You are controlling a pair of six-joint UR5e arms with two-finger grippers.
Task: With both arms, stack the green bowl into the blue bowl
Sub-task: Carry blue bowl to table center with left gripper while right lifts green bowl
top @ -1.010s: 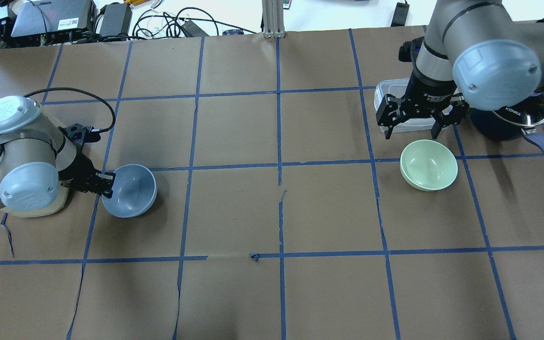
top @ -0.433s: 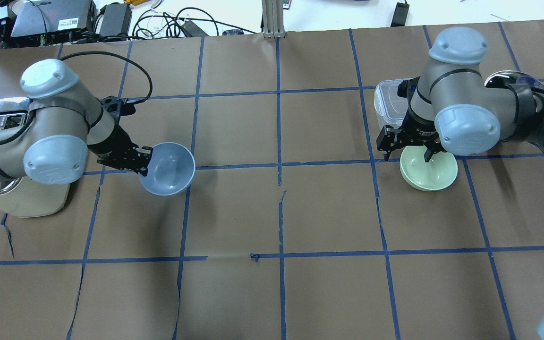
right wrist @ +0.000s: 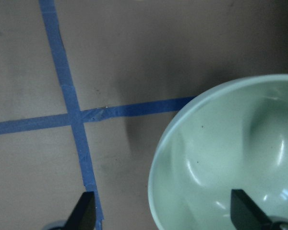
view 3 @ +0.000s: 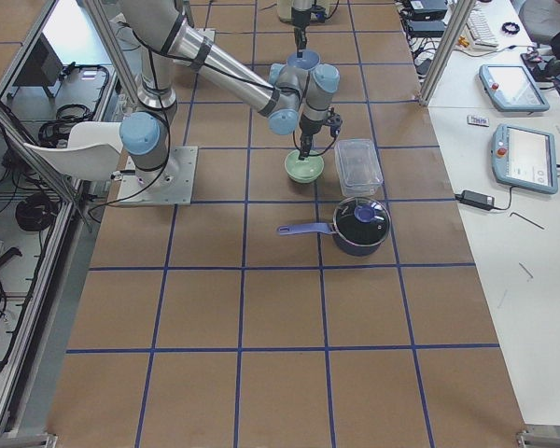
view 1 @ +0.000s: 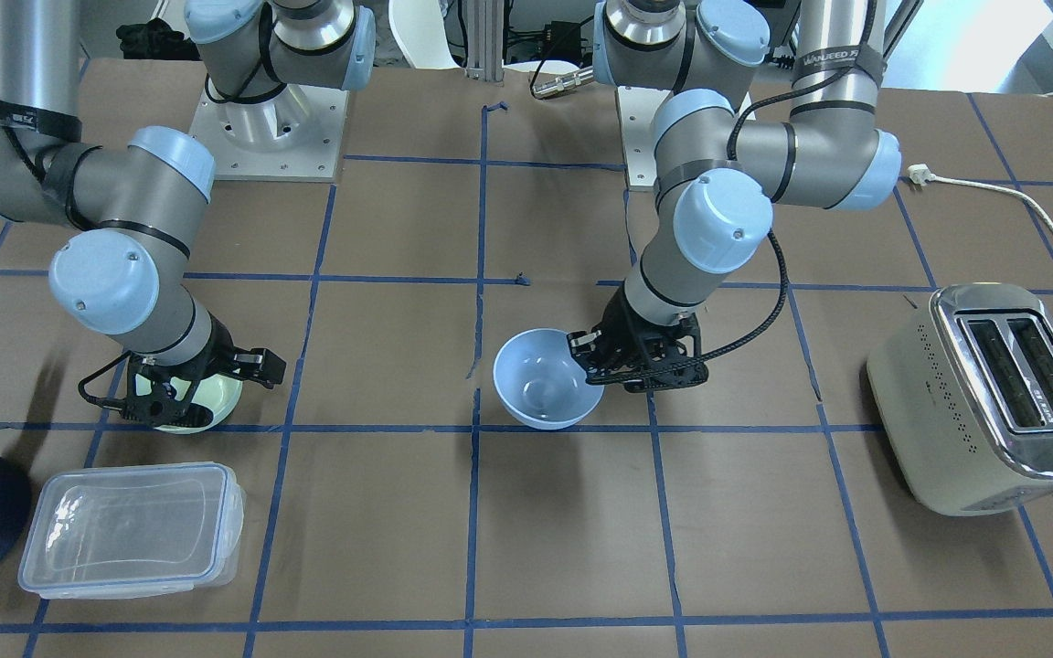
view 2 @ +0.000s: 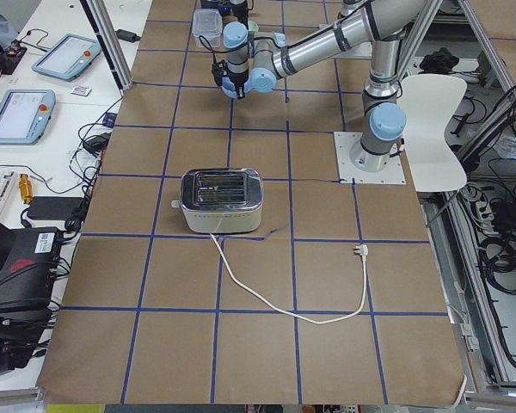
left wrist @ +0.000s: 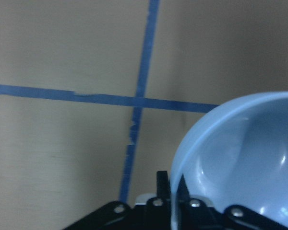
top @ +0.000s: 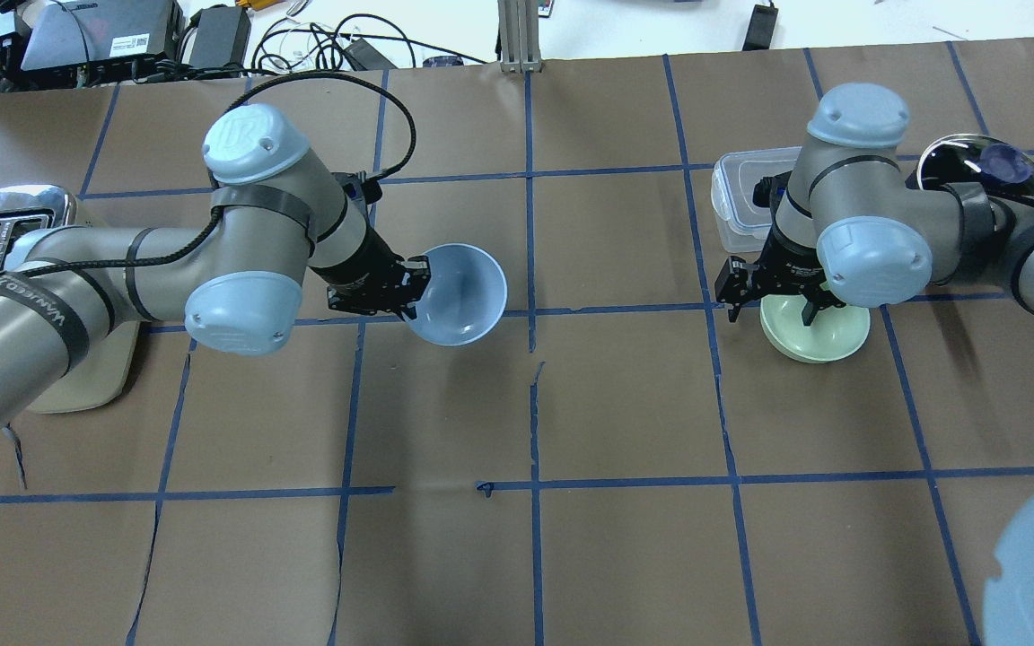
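The table [top: 625, 556] is covered with brown paper, and blue tape [top: 530, 179] divides it into squares. The tape has some small tears [top: 535, 377] near the middle. On the robot's left side lies a silver toaster [view 1: 983, 402]; its white cord [view 2: 267, 297] runs over the paper and ends in a free plug [view 2: 362, 250]. On the right side stands the green bowl [top: 827, 339], over a tape line, with a clear container [view 1: 129, 525] just beside it and a dark blue pot [view 3: 359, 224] near the container. Two metal plates [view 1: 266, 137] carry the arms
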